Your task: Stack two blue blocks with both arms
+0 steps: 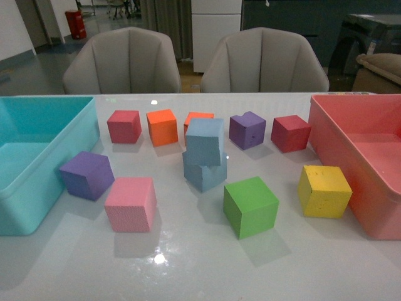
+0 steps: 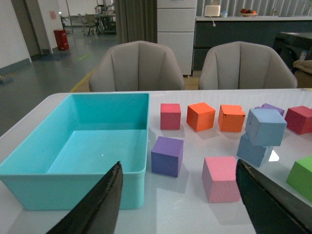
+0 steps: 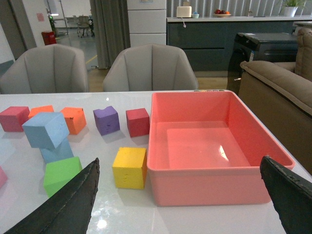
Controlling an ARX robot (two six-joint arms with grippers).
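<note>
I see one pale blue foam cube (image 1: 204, 140) resting skewed on top of the second pale blue foam cube (image 1: 205, 172), mid-tabletop, between the pink foam cube (image 1: 130, 204) and the green foam cube (image 1: 250, 206). The left gripper (image 2: 180, 204) and right gripper (image 3: 180, 204) both have jaws spread wide and hold nothing, well apart from the stack. The white glossy tabletop (image 1: 200, 269) carries everything.
</note>
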